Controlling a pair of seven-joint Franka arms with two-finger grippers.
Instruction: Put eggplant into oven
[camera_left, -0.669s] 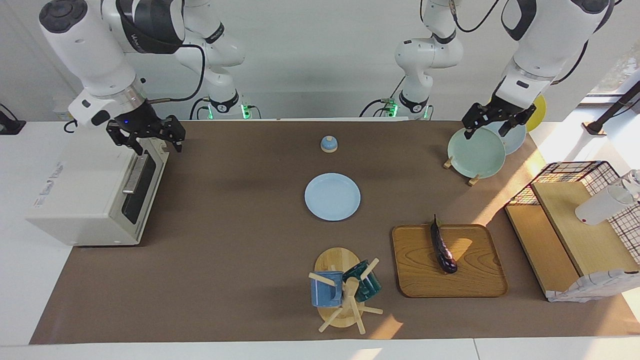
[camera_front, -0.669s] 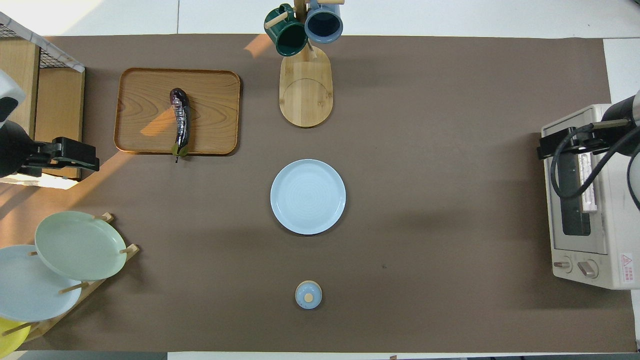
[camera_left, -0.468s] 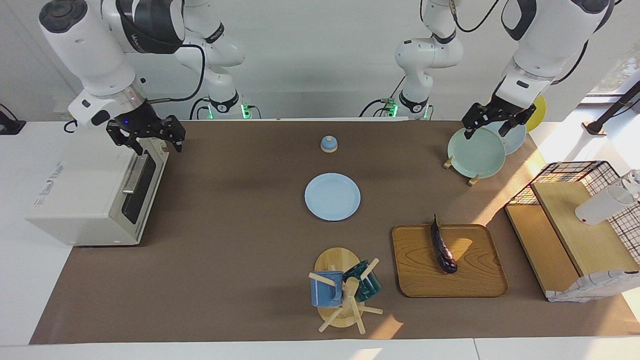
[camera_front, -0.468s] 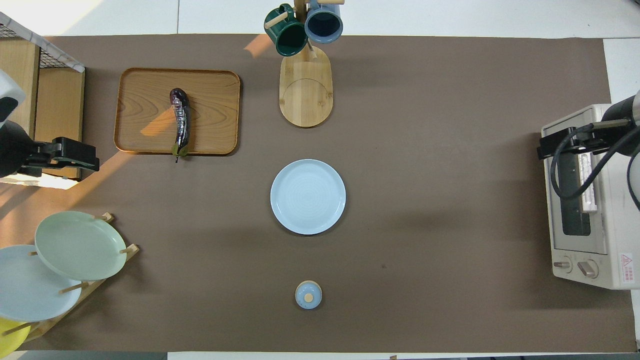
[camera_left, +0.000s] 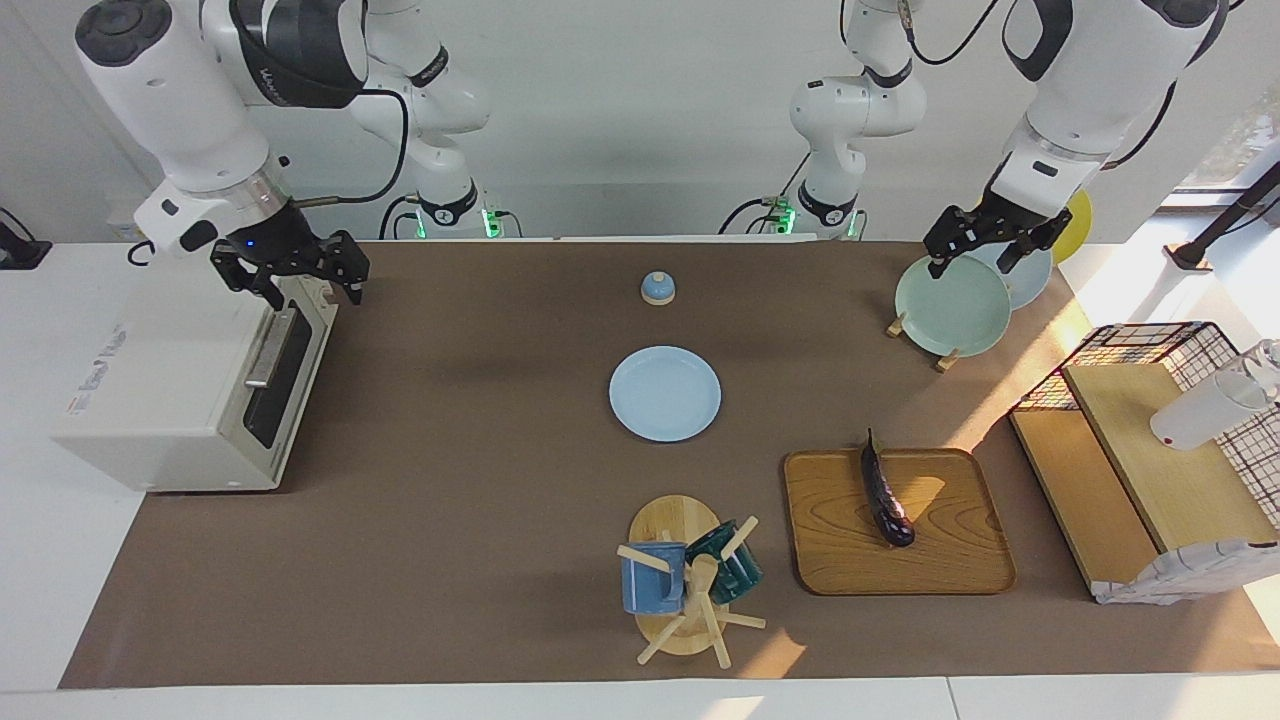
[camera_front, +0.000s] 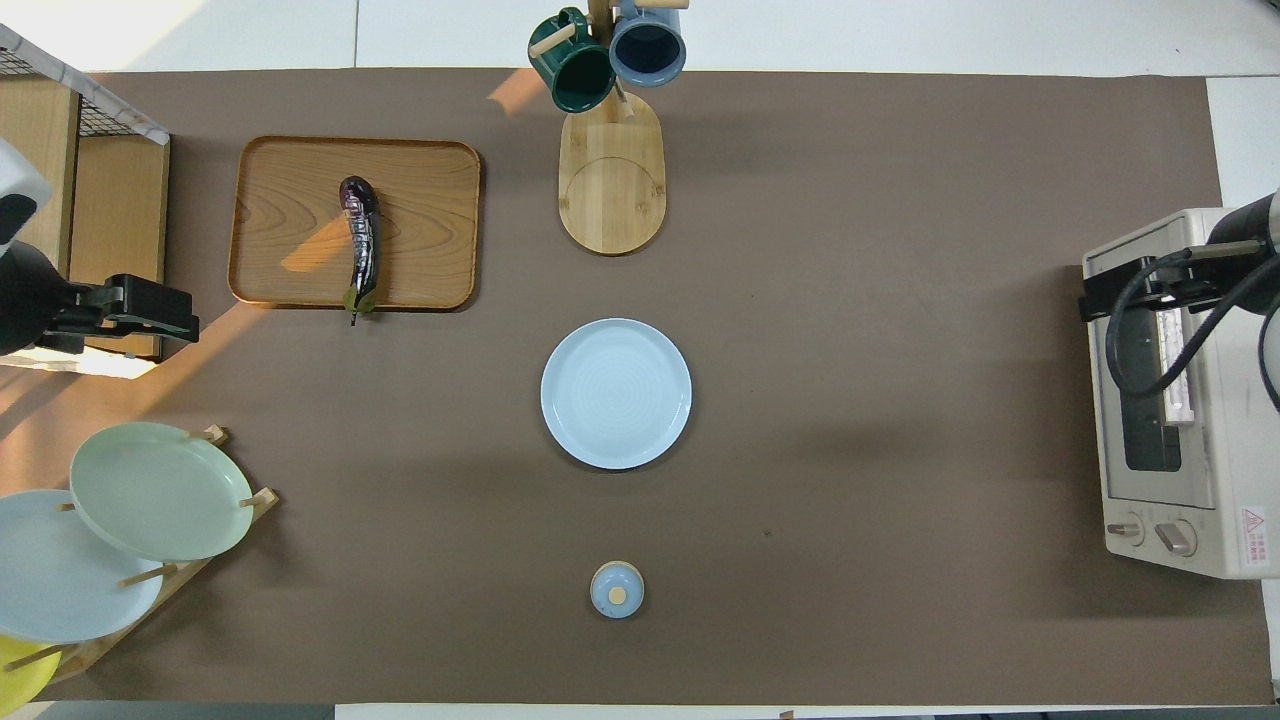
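The dark purple eggplant (camera_left: 886, 495) lies on a wooden tray (camera_left: 950, 565) toward the left arm's end of the table, with its stem end pointing toward the robots. It also shows in the overhead view (camera_front: 361, 240). The white oven (camera_left: 170, 390) stands at the right arm's end, and its dark glass door looks shut; it also shows in the overhead view (camera_front: 1210, 400). My right gripper (camera_left: 315, 295) is open and empty, over the oven, by the door's top edge. My left gripper (camera_left: 968, 268) is open and empty, raised over the plate rack.
A pale blue plate (camera_left: 665, 393) lies mid-table. A small blue knobbed lid (camera_left: 657, 288) sits nearer the robots. A mug tree (camera_left: 690, 590) with a blue and a green mug stands beside the tray. A rack holds a green plate (camera_left: 950, 305). A wooden wire-sided shelf (camera_left: 1140, 460) stands at the left arm's end.
My right gripper has shifted very slightly over the oven. The left arm, the eggplant and the oven have not moved.
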